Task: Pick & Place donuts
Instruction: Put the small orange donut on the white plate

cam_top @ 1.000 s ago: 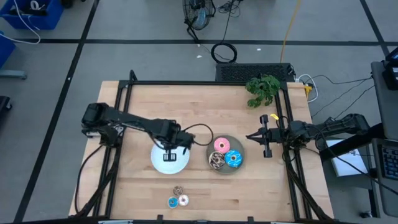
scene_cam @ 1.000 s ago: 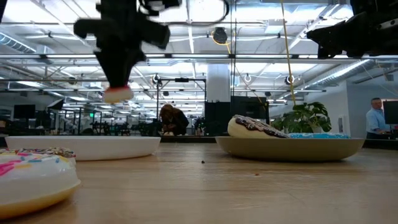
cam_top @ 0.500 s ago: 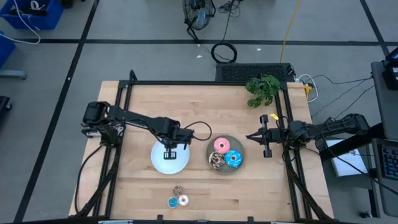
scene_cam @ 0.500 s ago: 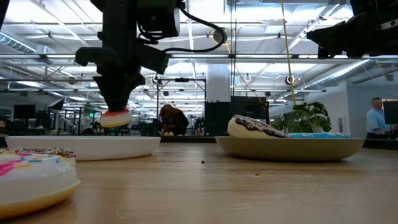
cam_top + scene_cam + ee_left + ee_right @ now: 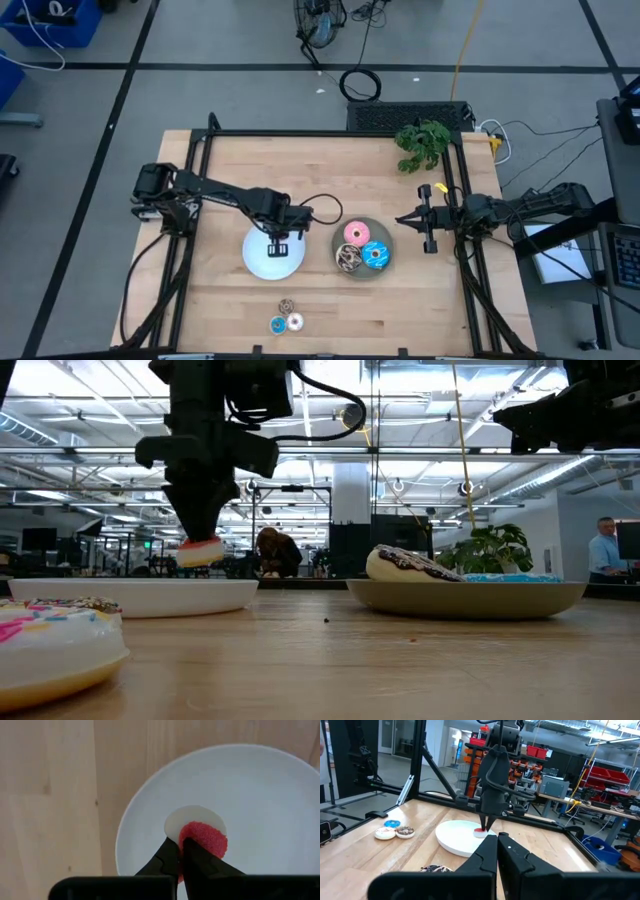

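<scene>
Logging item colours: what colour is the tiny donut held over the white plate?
Red on top, white underneath; the donut shows best in the left wrist view.

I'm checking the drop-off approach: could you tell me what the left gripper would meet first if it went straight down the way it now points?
The left gripper, shut on the red donut, points down over the white plate. The donut would most likely touch the plate first; nothing else shows between them.

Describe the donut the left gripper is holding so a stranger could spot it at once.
Find the white plate left of the grey plate at mid-table. Just above it, the left gripper pinches a tiny donut: the only red-topped one, white beneath, and the only one off the table.
</scene>
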{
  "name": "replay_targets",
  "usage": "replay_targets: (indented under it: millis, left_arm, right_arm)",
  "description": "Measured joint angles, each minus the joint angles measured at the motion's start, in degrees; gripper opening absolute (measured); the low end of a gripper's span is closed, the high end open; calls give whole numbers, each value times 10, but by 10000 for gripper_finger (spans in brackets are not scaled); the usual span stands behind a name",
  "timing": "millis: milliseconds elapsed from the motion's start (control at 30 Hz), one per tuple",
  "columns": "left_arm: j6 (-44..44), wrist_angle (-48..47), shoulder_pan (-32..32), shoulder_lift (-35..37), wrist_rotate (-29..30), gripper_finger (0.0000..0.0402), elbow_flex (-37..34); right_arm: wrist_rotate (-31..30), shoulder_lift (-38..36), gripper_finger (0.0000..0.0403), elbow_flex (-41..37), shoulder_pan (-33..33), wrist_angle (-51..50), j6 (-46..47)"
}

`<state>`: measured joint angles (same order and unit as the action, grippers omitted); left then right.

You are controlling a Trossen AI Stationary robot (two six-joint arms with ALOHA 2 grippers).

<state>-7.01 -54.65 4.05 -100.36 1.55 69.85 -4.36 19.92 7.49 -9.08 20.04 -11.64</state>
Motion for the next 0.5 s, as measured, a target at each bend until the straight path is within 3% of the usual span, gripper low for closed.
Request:
replay_targets:
  millis: [133,500]
  left_arm:
    - [3,-3,0,0,14,13,-1]
    - [-12,27,-11,0,-15,19,-37]
  right_arm:
    - [0,0,0,0,0,0,2]
    - [0,0,0,0,0,0,0]
